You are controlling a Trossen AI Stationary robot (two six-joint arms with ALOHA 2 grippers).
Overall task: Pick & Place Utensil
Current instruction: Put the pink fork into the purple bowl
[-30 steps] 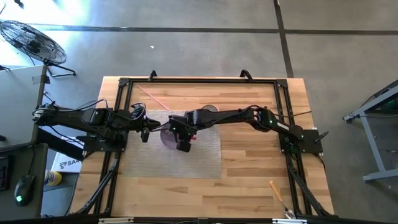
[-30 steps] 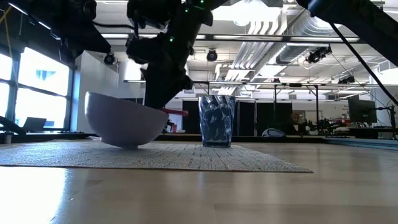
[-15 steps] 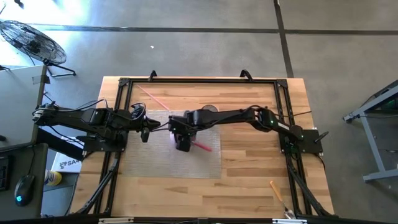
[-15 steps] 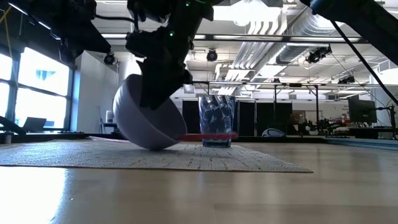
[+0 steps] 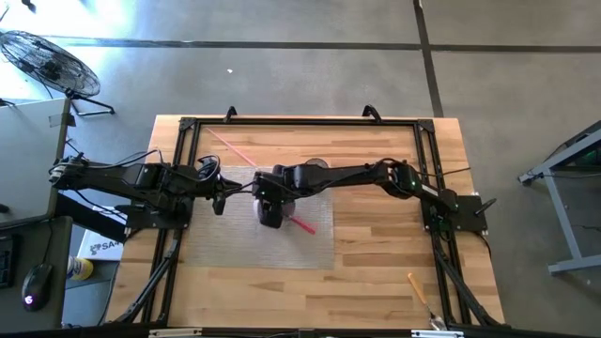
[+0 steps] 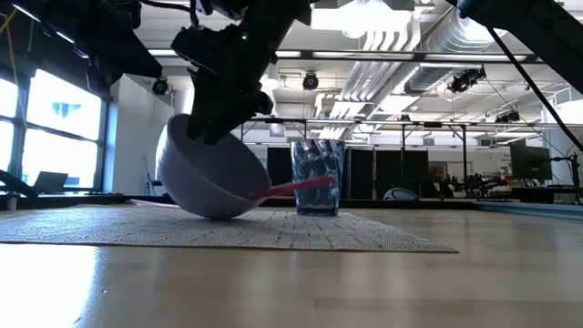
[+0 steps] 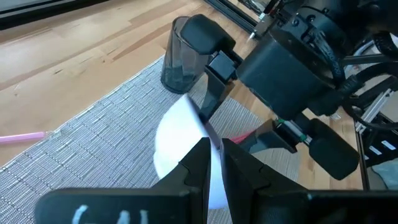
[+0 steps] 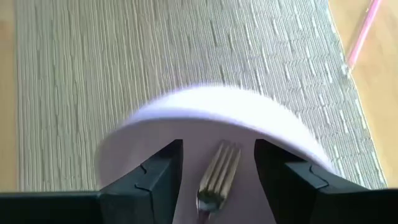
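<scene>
The only writing I can make out is on a white cardboard box (image 5: 97, 247) on the floor left of the table, where letters starting "SA" show and the rest is hidden. On the wooden table (image 5: 376, 272) lies one grey woven placemat (image 5: 235, 239), and on it stands one white round bowl (image 6: 208, 180), tipped up on its side. One silver metal fork (image 8: 219, 163) lies inside the bowl, and one red handle (image 6: 305, 185) pokes out past the rim towards the front right, while the single clear ribbed glass tumbler (image 6: 317, 178) stands upright behind. The right gripper (image 5: 270, 208) hangs right over the bowl with its fingers (image 8: 163, 169) partly open on either side of the fork's tines, not touching them. The left gripper (image 5: 219, 199) waits just beside the bowl, fingers (image 7: 198, 163) drawn nearly together, holding nothing. One pink straw (image 5: 230, 147) lies on bare wood beyond the mat, and one orange-handled tool (image 5: 418, 288) lies near the front right corner.
</scene>
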